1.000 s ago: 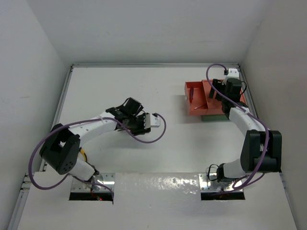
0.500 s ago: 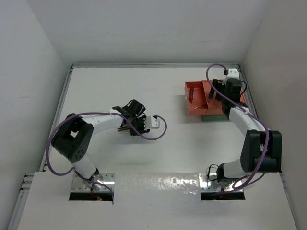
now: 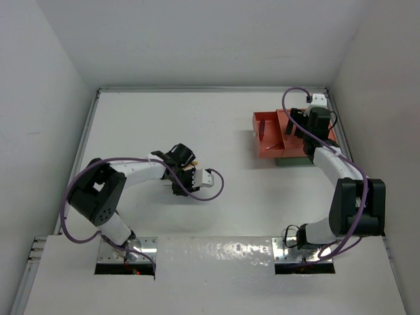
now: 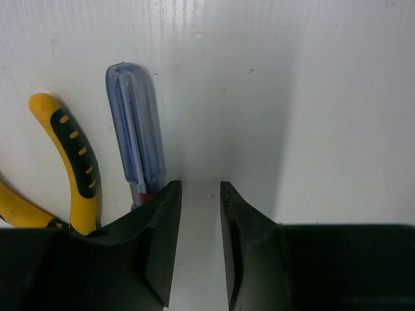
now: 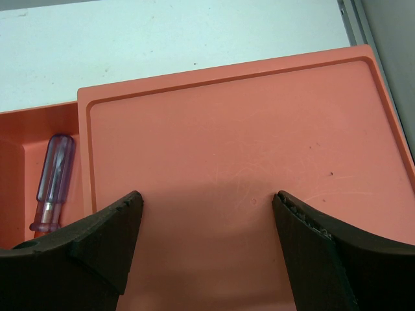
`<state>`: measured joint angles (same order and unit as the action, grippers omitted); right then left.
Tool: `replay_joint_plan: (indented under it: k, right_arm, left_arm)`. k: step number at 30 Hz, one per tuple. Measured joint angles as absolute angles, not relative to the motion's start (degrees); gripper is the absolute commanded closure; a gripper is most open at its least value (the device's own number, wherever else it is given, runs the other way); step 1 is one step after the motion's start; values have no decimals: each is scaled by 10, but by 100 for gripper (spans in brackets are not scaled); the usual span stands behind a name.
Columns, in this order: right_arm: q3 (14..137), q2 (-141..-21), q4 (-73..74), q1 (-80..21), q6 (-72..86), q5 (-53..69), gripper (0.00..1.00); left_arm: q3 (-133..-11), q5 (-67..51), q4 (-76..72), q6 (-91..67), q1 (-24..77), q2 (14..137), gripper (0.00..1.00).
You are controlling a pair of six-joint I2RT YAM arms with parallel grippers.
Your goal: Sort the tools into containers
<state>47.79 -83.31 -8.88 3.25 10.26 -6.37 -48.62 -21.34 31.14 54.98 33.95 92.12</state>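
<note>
— Two changes in the last second, both on the left arm. Its elbow has folded toward the lower left of the overhead frame. The left gripper (image 4: 200, 191) has slid a little lower in that frame, and its jaws have narrowed.

— Narrowed onto a tool?

— No. The wrist view shows only a slim strip of bare counter (image 4: 324, 97) between them, so nothing is held. The blue-handled screwdriver (image 4: 135, 123) lies just left of the gap, with its lower end hidden behind the left-hand finger. The pliers (image 4: 74, 165) lie further left, at the frame's left edge.

— What does that mean for the sorting?

— I'd judge the pick not yet made. The jaws look lined up beside the screwdriver rather than around it, so they probably need to shift left in the frame before closing.

— And the right arm?

— Barely different. The right gripper (image 5: 206, 197) hangs wide open and empty over the flat, closed right-hand side of the orange-red tray (image 5: 220, 68), at the upper right of the overhead frame.

— Count everything for me.

— Two screwdrivers: the blue-handled one on the counter, and one purple-tinted screwdriver (image 5: 53, 175) already lying in the tray's open compartment, along with what looks like another thin tool. One pair of pliers, still on the counter. Two trays: the orange-red one, and what looks like a dark green tray (image 3: 289, 161) showing beneath its lower edge. So at least two tools are sorted and two are left, as far as I can see.
</note>
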Motion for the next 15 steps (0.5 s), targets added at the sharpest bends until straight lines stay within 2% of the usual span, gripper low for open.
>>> replay_joint_plan:
  k: [7, 15]
  right_arm:
    - [478, -833, -89, 32, 102, -64, 18]
    - [479, -836, -89, 32, 102, -64, 18]
  left_arm:
    - [-503, -239, 344, 550, 343, 891, 70]
    - [-564, -277, 378, 543, 361, 810, 55]
